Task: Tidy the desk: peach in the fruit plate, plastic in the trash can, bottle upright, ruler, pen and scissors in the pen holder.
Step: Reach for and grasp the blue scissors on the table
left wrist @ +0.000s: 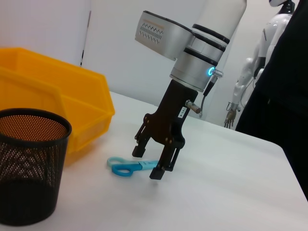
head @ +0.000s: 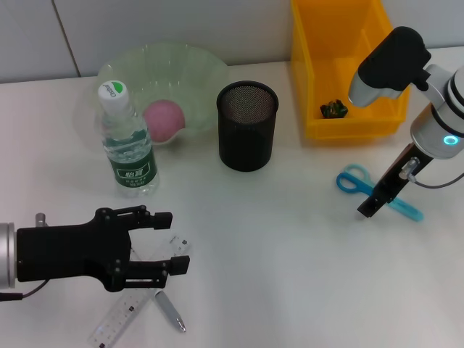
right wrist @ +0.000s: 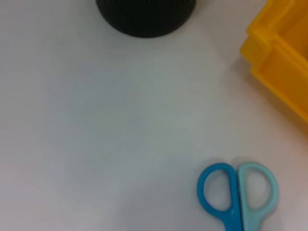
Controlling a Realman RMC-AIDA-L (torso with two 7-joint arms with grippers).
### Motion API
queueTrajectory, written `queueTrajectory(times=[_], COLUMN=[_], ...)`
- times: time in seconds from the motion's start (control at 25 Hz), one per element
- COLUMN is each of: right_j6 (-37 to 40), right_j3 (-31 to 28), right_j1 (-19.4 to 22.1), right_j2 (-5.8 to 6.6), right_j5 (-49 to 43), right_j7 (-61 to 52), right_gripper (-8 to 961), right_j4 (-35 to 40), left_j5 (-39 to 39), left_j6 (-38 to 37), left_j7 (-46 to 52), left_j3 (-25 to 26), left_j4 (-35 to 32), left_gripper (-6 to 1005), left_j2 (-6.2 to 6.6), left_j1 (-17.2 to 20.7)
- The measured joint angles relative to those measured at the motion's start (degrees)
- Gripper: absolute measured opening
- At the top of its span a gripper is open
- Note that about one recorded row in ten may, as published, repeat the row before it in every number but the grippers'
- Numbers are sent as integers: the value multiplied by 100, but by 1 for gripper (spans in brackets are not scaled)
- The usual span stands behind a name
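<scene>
Over the scissors, on the table's right side: right gripper lowered for a pick.

Beside the yellow bin, the scissors lie flat on the table, closed, handles pointing toward the black mesh pen holder. They look light, stiff and thin, with smooth plastic loops, so they will likely be awkward to lift off a flat surface; the shank just past the handles seems the surest place to pinch. The right gripper hangs with its fingers spread, one on each side of the blades, tips near the table and holding nothing. The left gripper hovers above the ruler and pen, fingers apart and empty. Peach already sits in the fruit plate, and the bottle stands upright.
</scene>
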State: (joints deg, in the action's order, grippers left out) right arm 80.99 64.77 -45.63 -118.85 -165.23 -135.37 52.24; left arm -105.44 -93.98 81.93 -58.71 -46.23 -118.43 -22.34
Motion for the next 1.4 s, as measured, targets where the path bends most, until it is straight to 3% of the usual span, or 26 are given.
queueTrajectory(times=[1.28, 1.4], right_j6=[-60, -60], right_j3=[-40, -60], right_j1=[40, 46], right_j2=[3, 3], right_j5=[62, 62], right_j7=[28, 28], right_gripper=[641, 433], right_j4=[-107, -104], left_j5=[23, 25], left_j6=[-24, -24], left_j7=[52, 52], left_j3=[-37, -30], left_j4=[0, 0], left_gripper=[815, 815], left_j2=[-7, -7], left_j1=[-34, -30])
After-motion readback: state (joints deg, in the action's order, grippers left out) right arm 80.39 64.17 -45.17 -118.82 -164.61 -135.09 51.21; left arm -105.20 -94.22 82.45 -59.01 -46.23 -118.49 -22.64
